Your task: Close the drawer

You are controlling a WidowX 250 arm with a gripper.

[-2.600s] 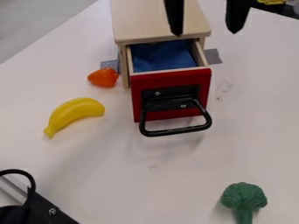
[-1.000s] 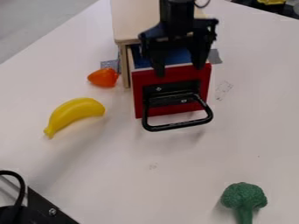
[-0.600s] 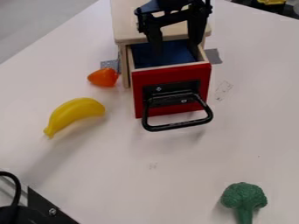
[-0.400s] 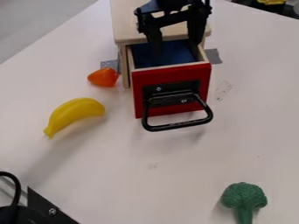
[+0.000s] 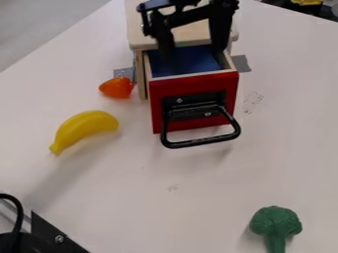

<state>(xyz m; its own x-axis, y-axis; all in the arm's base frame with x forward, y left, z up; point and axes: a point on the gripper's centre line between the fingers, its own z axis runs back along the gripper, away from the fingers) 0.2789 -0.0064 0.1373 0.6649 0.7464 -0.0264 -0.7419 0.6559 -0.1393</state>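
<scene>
While a green toy broccoli [image 5: 276, 221] lies nearest me on the white table [image 5: 204, 207], a curved yellow plastic banana [image 5: 84, 129] rests farther back, at left. Beyond both, the red-fronted wooden drawer [image 5: 160, 91] stands partly out, black loop handle [image 5: 198, 144] towards me. It sits slightly farther in than at first, but no travel noted in the latest interval. Smooth orange toy [image 5: 117, 87] beside the pale wooden cabinet [image 5: 137, 35]. Faint dark marks [image 5: 252, 102] on the table: no legible writing; none on the drawer front either. The black two-finger gripper [image 5: 195, 58] has just shifted slightly left and tilted, at the drawer's blue interior; fingers well apart, nothing held. Contact: cannot tell. Judgement: closure incomplete; the front probably needs a further push inward.
</scene>
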